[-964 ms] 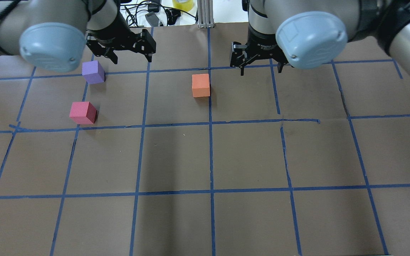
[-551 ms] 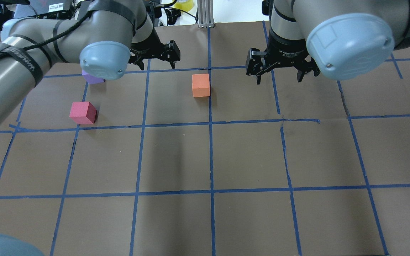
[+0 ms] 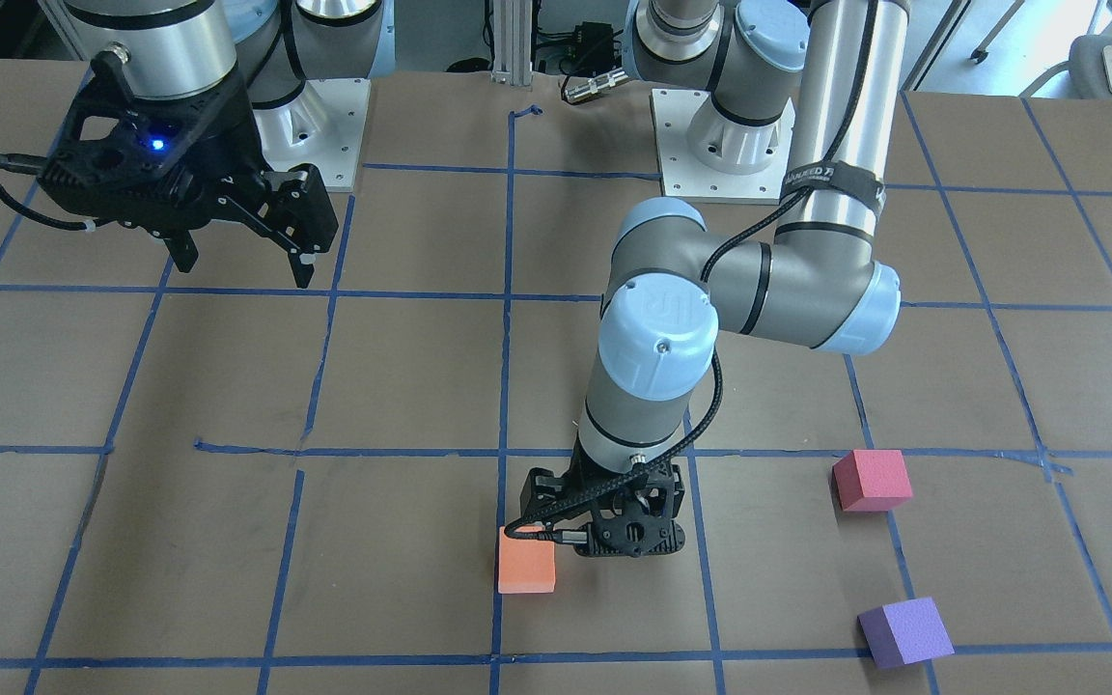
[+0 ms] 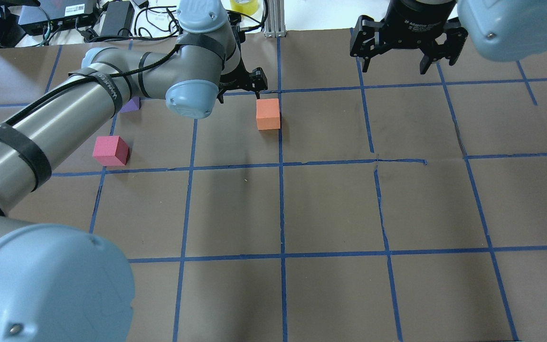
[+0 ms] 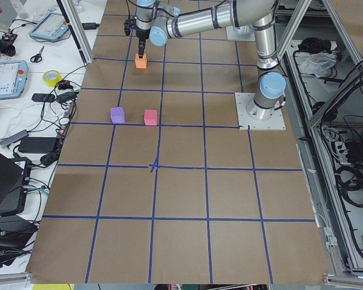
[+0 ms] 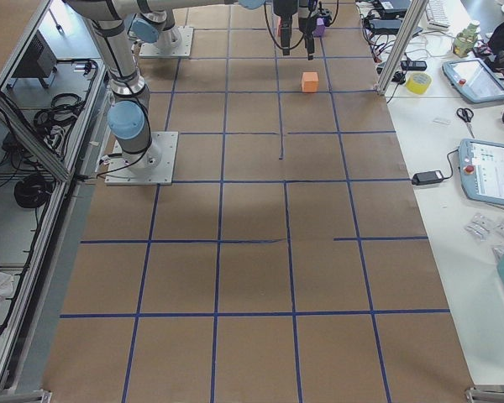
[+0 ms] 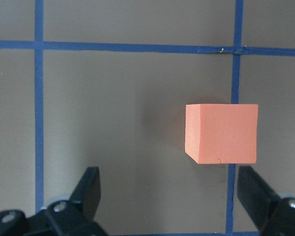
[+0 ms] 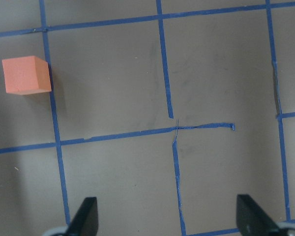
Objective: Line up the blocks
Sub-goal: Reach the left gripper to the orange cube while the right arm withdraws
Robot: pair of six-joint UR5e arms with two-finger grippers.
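Currently the left fingers [image 7: 91, 189] hang spread just beside the orange block [image 7: 221, 133], the right fingers [image 8: 86, 216] spread well away.

I work in a robotics lab. My surface [image 4: 330, 209] is brown paper gridded with blue tape [image 4: 281, 190]. Teach pendants [image 6: 490, 172], cable bundles [image 5: 351, 175] and aluminium framing [image 4: 273, 19] flank it.

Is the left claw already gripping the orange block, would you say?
No: the left wrist view shows the orange block resting on the table ahead of the open left claw, untouched.
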